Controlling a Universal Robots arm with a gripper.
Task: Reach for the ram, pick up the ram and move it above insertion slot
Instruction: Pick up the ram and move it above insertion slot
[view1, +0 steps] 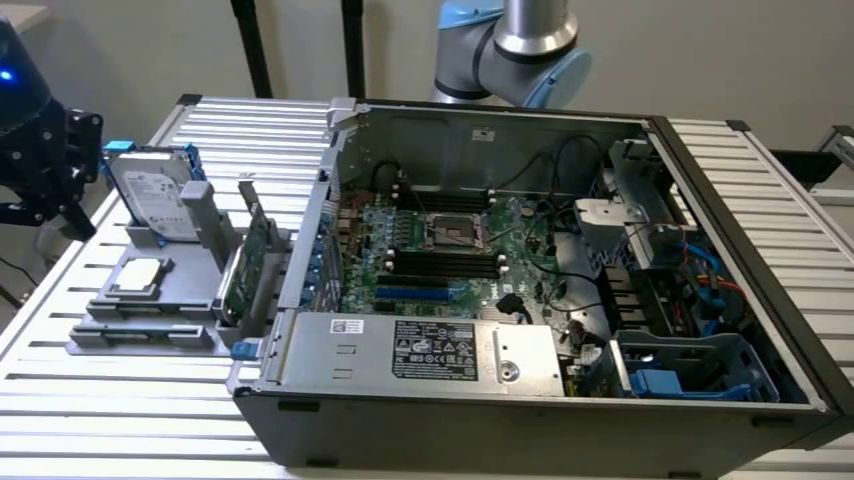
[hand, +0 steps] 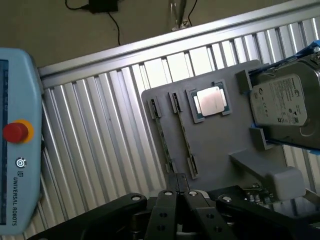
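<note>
Closed pincer (hand: 177, 180); "UNIVERSAL ROBOTS" pendant (hand: 17, 135)

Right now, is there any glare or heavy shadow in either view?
Exterior view: the slatted table shines bright; the computer case is dim around its drive bays. Wrist view: the processor catches light; the grey tray is evenly lit.
</note>
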